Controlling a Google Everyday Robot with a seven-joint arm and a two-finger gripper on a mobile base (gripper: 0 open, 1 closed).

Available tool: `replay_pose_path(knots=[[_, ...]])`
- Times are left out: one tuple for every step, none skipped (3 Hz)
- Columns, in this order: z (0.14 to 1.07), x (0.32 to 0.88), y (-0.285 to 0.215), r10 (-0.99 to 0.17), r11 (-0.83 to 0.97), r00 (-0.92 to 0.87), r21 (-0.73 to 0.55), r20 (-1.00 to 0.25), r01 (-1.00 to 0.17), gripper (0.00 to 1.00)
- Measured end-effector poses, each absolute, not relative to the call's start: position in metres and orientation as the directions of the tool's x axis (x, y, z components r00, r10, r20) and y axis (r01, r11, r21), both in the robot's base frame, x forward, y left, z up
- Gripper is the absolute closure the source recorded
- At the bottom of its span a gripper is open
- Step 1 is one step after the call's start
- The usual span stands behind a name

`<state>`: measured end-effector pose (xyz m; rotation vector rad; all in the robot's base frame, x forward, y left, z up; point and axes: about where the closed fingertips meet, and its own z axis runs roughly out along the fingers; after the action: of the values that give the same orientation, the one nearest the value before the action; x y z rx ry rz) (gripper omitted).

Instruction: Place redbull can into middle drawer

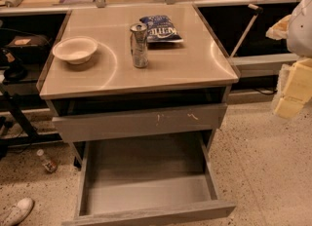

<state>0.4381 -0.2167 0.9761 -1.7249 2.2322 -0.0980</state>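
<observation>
The redbull can [139,45] stands upright near the middle of the steel countertop [195,66], just in front of the blue chip bag [161,28]. The middle drawer [146,181] is pulled wide open below, its flat grey floor bare and its plain front panel nearest the camera. My gripper [292,91], pale yellow under a white arm, hangs at the right edge of the view. It is off the counter's right side, well apart from the can and above the floor.
A white bowl [75,49] sits on the counter's left. The upper drawer front [141,121] with pale scratch marks is slightly out. A small bottle [47,161] and a shoe [17,211] are on the floor at left. A rod [243,28] leans at the right.
</observation>
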Motion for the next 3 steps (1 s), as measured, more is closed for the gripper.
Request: replay_pose_path(knots=[[0.976,0.438,-0.217,-0.953,0.27,-0.222,-0.245,-0.207,-0.931,0.0],[0.964,0.454,-0.201,-0.946,0.275,-0.225,-0.214,-0.232,-0.937,0.0],[0.953,0.469,-0.191,-0.942,0.276,-0.229,-0.178,-0.247,-0.944,0.0]])
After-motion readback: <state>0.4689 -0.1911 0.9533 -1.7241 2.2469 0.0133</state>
